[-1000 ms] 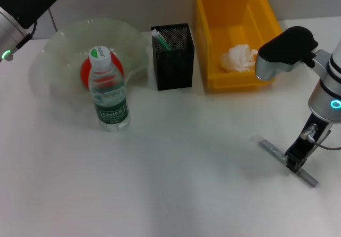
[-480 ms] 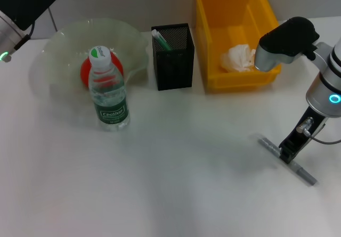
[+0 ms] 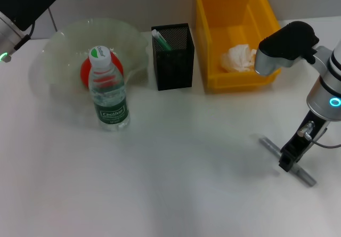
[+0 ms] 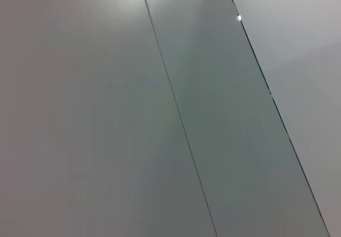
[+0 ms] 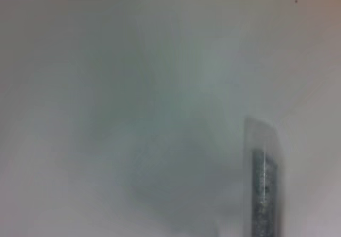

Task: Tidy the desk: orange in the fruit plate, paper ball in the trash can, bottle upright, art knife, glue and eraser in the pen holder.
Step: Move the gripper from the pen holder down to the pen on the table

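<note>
Orange (image 3: 86, 71) in clear fruit plate (image 3: 58, 42), paper ball (image 3: 238, 57) binned, bottle (image 3: 108, 90) upright; right gripper (image 3: 287, 161) clamped on grey art knife (image 3: 273, 148), unlifted; left pincer's state impossible to tell.

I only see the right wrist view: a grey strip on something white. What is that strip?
Observer: An art knife, lying flat on the table; the right end effector is down at its middle.
Visitor: Where does it belong?
Observer: In the black pen holder, standing farther back beside a yellow bin.
Visitor: And the other arm?
Observer: The left arm is raised at the far left corner, away from the knife.
</note>
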Controlling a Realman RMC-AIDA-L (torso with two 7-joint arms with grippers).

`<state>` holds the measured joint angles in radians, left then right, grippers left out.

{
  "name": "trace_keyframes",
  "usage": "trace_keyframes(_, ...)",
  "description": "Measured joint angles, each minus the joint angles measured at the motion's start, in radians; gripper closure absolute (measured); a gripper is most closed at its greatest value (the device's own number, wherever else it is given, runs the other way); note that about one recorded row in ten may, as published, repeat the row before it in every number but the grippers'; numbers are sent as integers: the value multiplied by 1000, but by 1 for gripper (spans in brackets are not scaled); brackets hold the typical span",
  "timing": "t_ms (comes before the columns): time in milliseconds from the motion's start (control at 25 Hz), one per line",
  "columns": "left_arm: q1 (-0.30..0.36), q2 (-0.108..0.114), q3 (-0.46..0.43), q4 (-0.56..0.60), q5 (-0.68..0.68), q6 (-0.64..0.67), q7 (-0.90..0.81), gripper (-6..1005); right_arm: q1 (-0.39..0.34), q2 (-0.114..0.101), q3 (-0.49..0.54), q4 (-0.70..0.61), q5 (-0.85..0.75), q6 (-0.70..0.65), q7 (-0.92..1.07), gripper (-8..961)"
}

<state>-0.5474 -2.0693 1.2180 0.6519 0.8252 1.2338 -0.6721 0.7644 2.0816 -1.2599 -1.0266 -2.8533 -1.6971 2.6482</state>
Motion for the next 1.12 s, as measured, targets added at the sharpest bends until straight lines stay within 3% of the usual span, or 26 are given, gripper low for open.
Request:
trace_keyframes(240, 0, 0, 0, 0, 3, 0, 0, 295, 0, -1, -2, 11, -13, -2, 6, 656)
trace_keyframes(1120, 1, 0, -2, 0, 6, -1, 0, 295, 14, 0, -4, 42, -16, 20, 8, 660)
